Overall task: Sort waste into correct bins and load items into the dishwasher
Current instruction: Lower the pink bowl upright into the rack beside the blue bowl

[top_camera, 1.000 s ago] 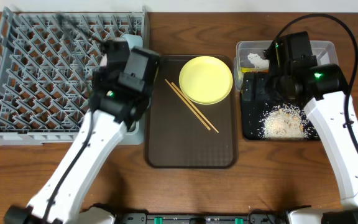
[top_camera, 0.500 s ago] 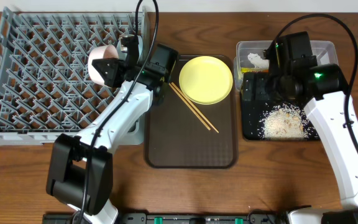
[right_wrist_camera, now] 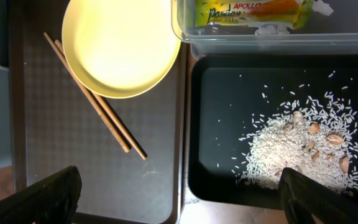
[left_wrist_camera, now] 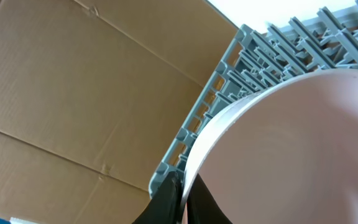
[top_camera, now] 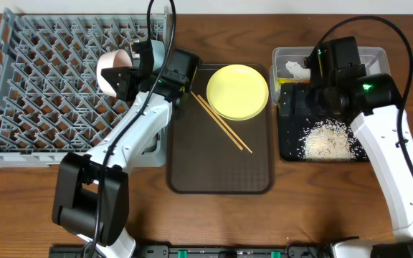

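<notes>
Your left pincer is clamped tight on the white bowl, which is tipped on its side over the grey dish rack at ten o'clock on the wooden table. Cardboard stands behind. The brown serving tray at centre carries the yellow plate at one o'clock, with the chopsticks beside it. Your right pincer gapes wide and empty over the black tray of rice at three o'clock. At two o'clock, the clear tub holds a wrapper reading "APOLLO" and a tissue.

white bowl tilted over grey rack; yellow plate beside chopsticks; rice in black tray.
</notes>
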`<state>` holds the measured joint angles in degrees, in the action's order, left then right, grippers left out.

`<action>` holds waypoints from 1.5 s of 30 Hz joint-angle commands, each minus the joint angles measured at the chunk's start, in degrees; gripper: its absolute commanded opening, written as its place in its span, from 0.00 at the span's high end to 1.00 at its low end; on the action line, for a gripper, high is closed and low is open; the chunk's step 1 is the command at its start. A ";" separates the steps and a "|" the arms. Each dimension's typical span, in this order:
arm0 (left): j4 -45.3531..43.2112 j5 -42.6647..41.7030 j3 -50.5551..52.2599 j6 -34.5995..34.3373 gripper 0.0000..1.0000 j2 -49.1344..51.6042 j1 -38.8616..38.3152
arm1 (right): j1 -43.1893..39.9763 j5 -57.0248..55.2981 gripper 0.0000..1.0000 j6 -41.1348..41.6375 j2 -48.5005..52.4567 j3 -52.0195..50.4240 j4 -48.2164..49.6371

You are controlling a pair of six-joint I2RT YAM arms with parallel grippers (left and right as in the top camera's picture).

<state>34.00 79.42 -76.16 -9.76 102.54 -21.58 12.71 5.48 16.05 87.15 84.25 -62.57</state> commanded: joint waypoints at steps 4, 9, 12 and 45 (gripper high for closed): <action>-2.82 -0.59 3.63 -1.75 0.93 0.24 0.48 | -0.31 -0.55 0.01 -0.46 0.17 0.00 -0.04; -5.49 -0.81 5.57 -1.73 0.93 0.24 0.46 | -0.31 -0.55 0.01 -0.46 0.17 0.00 -0.07; -7.10 -1.25 6.60 -1.73 0.93 0.24 0.46 | -0.31 -0.55 0.01 -0.46 0.17 0.00 -0.04; -20.39 4.85 12.98 6.84 0.93 0.24 0.31 | -0.31 -0.55 0.01 -0.46 0.17 0.00 -0.04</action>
<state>15.11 80.31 -63.86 -6.04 102.54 -21.47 12.71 5.48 16.05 87.15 84.25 -62.57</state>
